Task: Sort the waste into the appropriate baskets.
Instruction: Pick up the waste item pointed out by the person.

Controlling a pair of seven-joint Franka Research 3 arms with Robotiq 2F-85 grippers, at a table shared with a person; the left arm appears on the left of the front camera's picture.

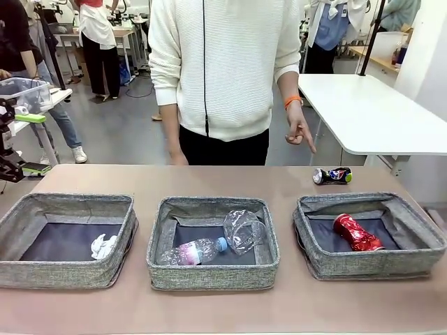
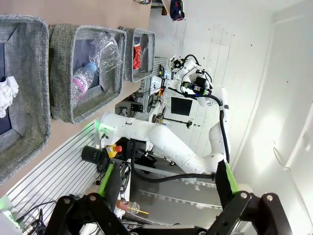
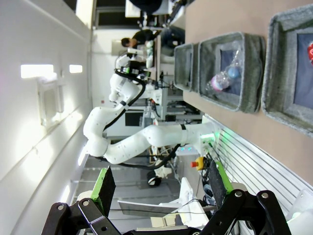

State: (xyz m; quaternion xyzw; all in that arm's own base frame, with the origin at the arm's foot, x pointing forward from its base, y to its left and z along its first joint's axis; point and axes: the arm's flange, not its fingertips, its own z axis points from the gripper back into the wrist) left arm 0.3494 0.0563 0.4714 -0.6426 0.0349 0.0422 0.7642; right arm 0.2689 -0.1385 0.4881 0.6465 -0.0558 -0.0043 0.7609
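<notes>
While both arms sit pulled back off the counter (image 1: 223,307), the scene reads like this:
left claw (image 2: 168,183): spread wide, green pads apart, nothing between them; aimed sideways past the counter's near edge toward the other arm's base
left claw in front view (image 1: 17,143): at the far left edge, raised above the counter corner, green pads showing
right claw (image 3: 159,183): spread wide, holding nothing; looks across at the left arm, baskets at upper right of its view
left basket (image 1: 66,276): grey woven, dark bottom; holds the crumpled white paper ball (image 1: 103,246) near its right wall
middle basket (image 1: 213,276): holds the clear blue-capped plastic bottle (image 1: 192,252) lying on its side, cap toward the right, and the clear crushed plastic cup (image 1: 244,229) propped in the back right corner, just beside the bottle's cap
right basket (image 1: 370,262): holds the crushed red can (image 1: 357,233) lying tilted on the dark bottom
crushed dark-blue can (image 1: 332,175): on the counter, on its side, behind the right basket, not in any basket
person: stands at the far side in a white sweater, orange band at one wrist; that hand (image 1: 299,132) hangs down with a finger out, above the dark-blue can, not touching it
</notes>
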